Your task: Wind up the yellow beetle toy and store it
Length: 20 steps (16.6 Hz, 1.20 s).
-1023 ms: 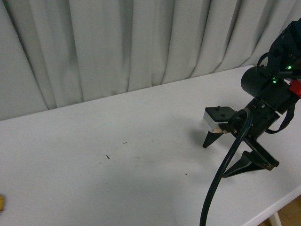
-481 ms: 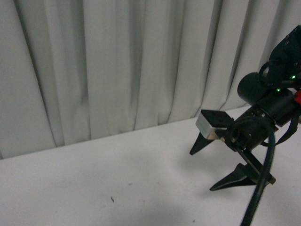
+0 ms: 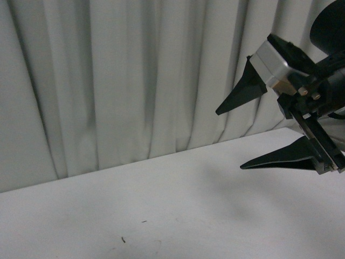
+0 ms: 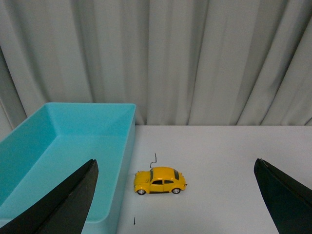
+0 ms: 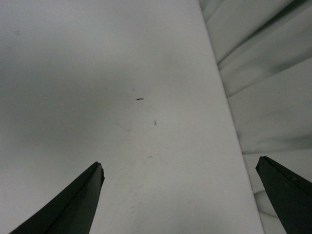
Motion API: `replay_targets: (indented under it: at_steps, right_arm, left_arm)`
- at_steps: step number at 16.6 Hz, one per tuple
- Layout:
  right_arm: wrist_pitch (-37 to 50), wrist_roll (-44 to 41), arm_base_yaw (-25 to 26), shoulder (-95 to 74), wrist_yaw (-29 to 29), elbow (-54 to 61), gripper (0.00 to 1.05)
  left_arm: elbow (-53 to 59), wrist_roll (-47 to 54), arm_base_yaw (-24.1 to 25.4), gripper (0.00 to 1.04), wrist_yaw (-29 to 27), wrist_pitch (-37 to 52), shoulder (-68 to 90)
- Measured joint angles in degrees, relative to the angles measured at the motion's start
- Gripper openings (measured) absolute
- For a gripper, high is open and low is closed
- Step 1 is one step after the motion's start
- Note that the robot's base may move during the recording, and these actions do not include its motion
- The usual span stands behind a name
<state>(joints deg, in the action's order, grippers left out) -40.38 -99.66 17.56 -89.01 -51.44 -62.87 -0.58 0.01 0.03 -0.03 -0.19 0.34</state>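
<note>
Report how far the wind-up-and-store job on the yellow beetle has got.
Done: nothing visible. The yellow beetle toy stands on the white table beside the turquoise bin, not in it. In hand: nothing; the left gripper is open facing the toy, the right gripper open above the table. Left: grasp, wind, place in bin.

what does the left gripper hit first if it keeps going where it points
Probably the yellow beetle toy, ahead between the jaws of the open left gripper; depth is unclear, maybe the table first.

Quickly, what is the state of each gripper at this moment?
Left gripper: open, holding nothing.
Right gripper: open, holding nothing.
</note>
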Motion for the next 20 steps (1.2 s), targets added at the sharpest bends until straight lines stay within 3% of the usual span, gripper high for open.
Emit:
replay_targets:
  at_steps: [1,2,3,4,5,7,9,20]
  right_arm:
    - [26.91,12.59,-2.99,8.26,13.84,12.20,0.87]
    - [48.50,33.68,-7.13,18.38,28.33,27.21,0.73]
    - [59.87,49.81,-9.73,25.97,36.24,35.69,0.62]
    - [65.88,63.39,-11.98,34.18,43.06,40.74,0.51]
    - [64.61,75.03,-14.97,41.38,48.22,42.88,0.42]
    - [60.63,89.92,-17.92,53.20,50.31,48.06,0.22]
    - [60.57,95.78,-17.55,57.31,51.39,51.45,0.01]
    - [57.07,98.64,-17.55,67.98,51.39,58.75,0.02]
  left_arm:
    - [0.00,0.00,0.00,0.98,0.00,0.00,0.00]
    - [0.00,0.00,0.00,0.98,-0.02,0.00,0.00]
    - [0.00,0.00,0.00,0.98,-0.07,-0.02,0.00]
    - [0.00,0.00,0.00,0.98,-0.02,-0.02,0.00]
    - [0.00,-0.02,0.00,0.98,-0.13,-0.02,0.00]
    - [0.00,0.00,0.00,0.98,0.02,0.02,0.00]
    - [0.00,0.00,0.00,0.98,-0.02,0.00,0.00]
    - [0.00,0.00,0.00,0.98,0.00,0.00,0.00]
